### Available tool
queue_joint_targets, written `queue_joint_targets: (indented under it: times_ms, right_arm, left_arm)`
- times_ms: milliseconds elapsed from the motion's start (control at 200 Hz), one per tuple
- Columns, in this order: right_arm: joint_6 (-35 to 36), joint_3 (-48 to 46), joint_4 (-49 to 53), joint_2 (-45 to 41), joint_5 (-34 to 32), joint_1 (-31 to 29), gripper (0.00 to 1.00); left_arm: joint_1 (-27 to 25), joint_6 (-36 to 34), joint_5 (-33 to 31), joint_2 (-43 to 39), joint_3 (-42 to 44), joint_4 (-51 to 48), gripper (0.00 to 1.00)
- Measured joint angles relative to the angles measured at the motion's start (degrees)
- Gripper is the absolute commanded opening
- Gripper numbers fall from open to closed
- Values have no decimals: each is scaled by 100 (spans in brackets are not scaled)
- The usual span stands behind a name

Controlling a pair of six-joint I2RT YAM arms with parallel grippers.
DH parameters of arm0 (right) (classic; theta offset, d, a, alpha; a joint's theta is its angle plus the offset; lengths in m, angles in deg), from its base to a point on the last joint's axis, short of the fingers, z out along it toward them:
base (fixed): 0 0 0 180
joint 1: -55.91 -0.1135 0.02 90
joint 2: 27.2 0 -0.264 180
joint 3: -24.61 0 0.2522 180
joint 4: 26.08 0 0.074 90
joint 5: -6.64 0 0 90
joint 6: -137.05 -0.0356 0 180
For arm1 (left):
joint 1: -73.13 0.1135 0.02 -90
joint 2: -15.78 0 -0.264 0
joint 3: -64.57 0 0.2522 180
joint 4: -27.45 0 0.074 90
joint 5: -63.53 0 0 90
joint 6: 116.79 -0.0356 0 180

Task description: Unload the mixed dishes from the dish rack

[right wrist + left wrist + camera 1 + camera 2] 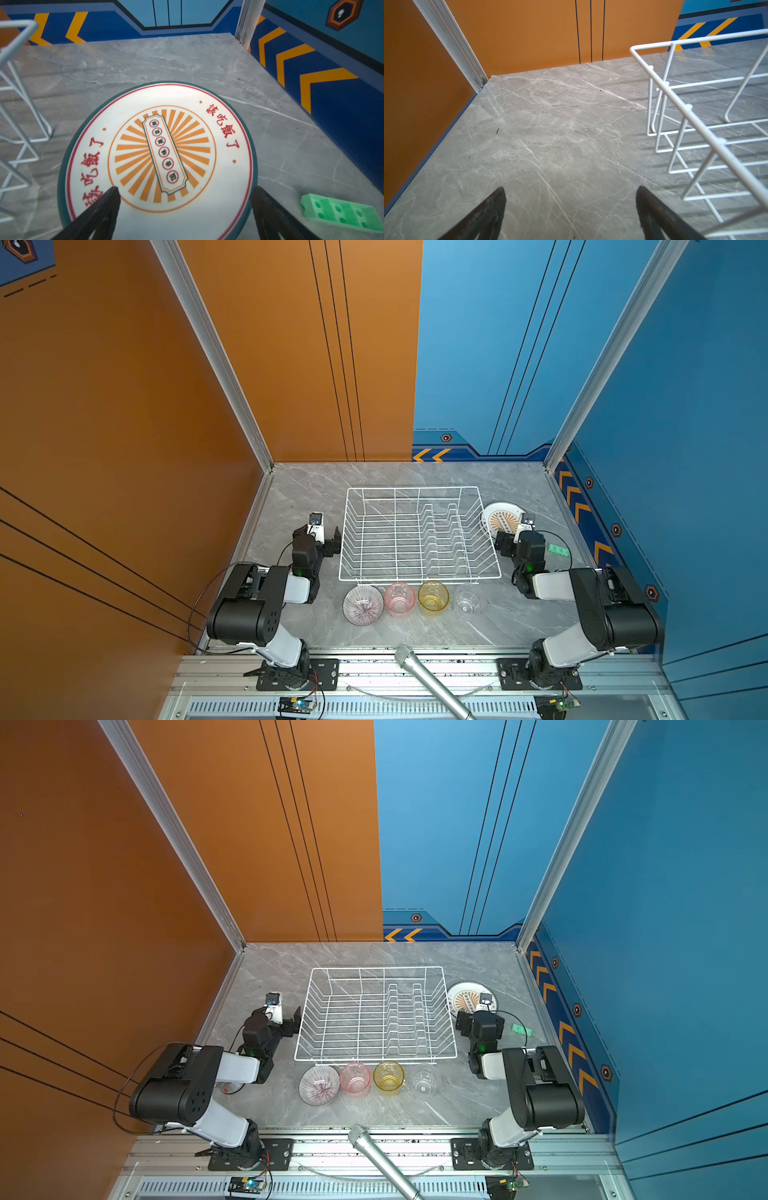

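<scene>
Looking down at the dish rack [419, 535] in both top views, I see it sitting mid-bench [299, 497], long side facing the arm bases. Every dish I can spot sits outside it, on the bench.

Along the rack's near edge there's a row, just beside the wire. From the rack's left corner to its right it runs: striped bowl [363, 605], pink tumbler [399, 598], amber tumbler [433, 595], clear tumbler [468, 600]. All are upright w/ mouths up. The bowl and the pink one look to be touching or nearly so; I can't tell which.

The sunburst plate [158, 149] lies flat just off the rack's right side, toward the far corner. Whether more plates lie under it I can't tell.

The right claw [185, 189] hangs over the plate's near rim, jaws wide apart w/ nothing clamped. Contact w/ the plate: can't tell.

The left claw [571, 189] sits just beside the rack's left side over bare bench, jaws also spread wide, gripping nothing.

A green block [340, 212] lies on the bench further right of the rack, beyond the plate. A mic [432, 680] pokes in past the rack's near side, below the tumbler row.
</scene>
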Motion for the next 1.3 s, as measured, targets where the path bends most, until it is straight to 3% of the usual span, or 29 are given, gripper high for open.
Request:
queue_joint_targets:
  times_ms: [1296]
  right_arm:
    - [28, 2, -442, 0, 142, 44, 100]
  left_arm:
    - [-37, -2, -127, 0, 0, -118, 98]
